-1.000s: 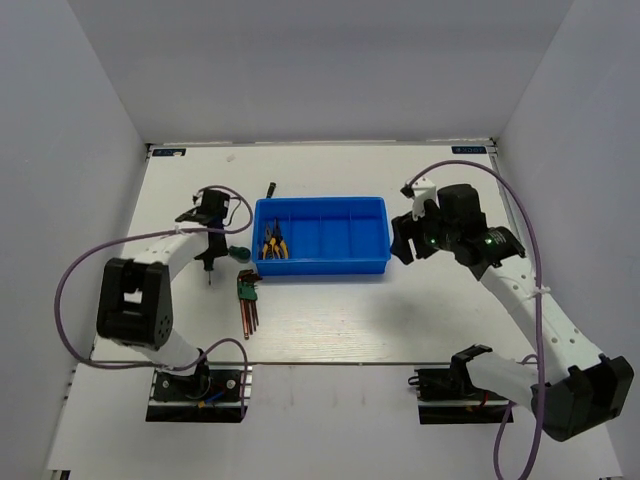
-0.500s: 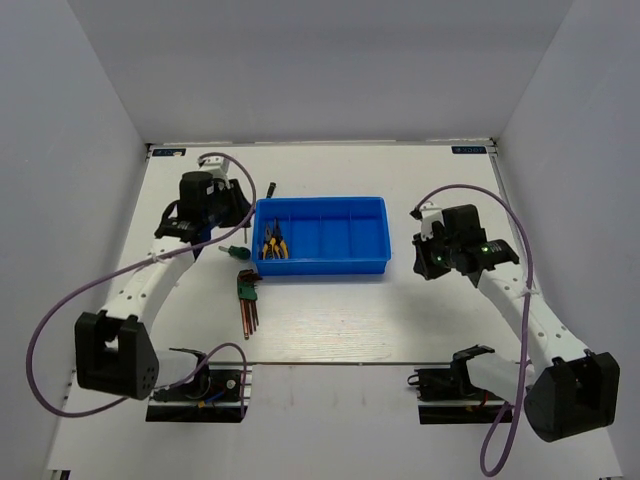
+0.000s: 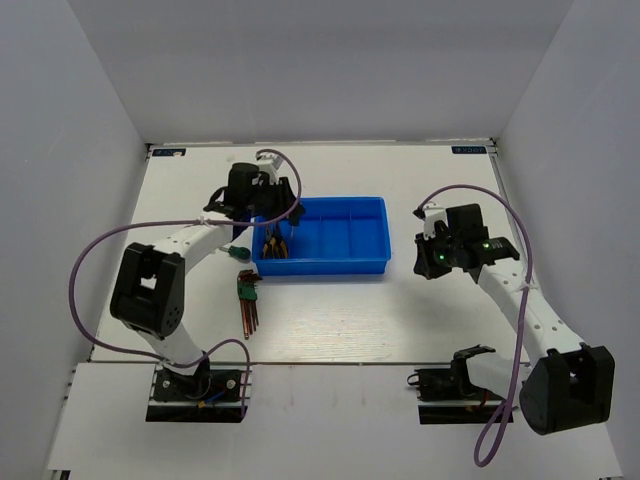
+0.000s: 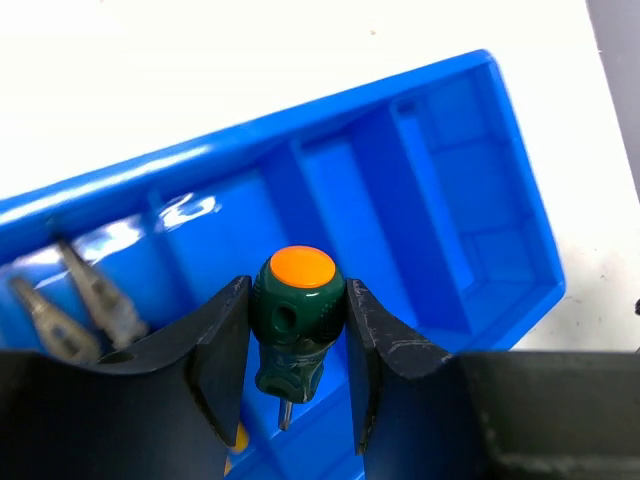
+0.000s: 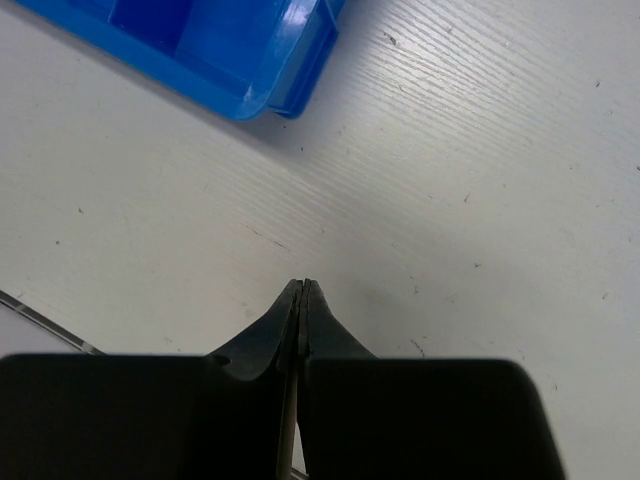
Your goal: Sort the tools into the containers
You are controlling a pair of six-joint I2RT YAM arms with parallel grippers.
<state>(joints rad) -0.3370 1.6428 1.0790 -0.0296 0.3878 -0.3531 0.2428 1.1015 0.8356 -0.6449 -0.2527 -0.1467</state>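
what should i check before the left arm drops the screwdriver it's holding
1. Screwdriver gripped in left tool: ok, pinched by its handle.
2. Left tool over the tray: ok.
3. Which compartment lies directly beneath: cannot tell.
4. Clear of the pliers: ok, they lie in the end compartment, off to one side.
5. Right tool out of the way: ok, shut, empty, over the table beside the tray.
6. Hex keys sorted: not ok, on the table in front of the tray.
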